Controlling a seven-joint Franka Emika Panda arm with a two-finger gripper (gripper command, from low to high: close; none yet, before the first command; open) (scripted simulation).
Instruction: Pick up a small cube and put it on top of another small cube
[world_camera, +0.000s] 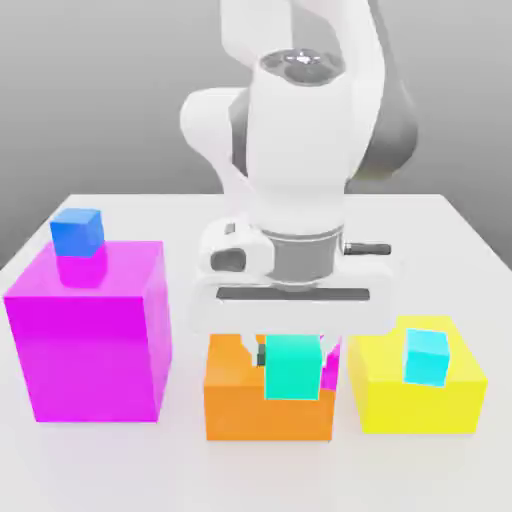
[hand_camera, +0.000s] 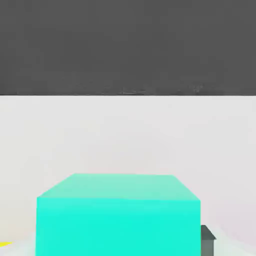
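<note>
Your fingers are clamped on the small teal cube; lift straight, then centre it over the cyan cube.

Small cube smooth, matt; arm glossy white.

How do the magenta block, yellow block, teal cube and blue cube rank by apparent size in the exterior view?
1. magenta block
2. yellow block
3. teal cube, though it is lifted in the gripper and may be nearer
4. blue cube
</note>
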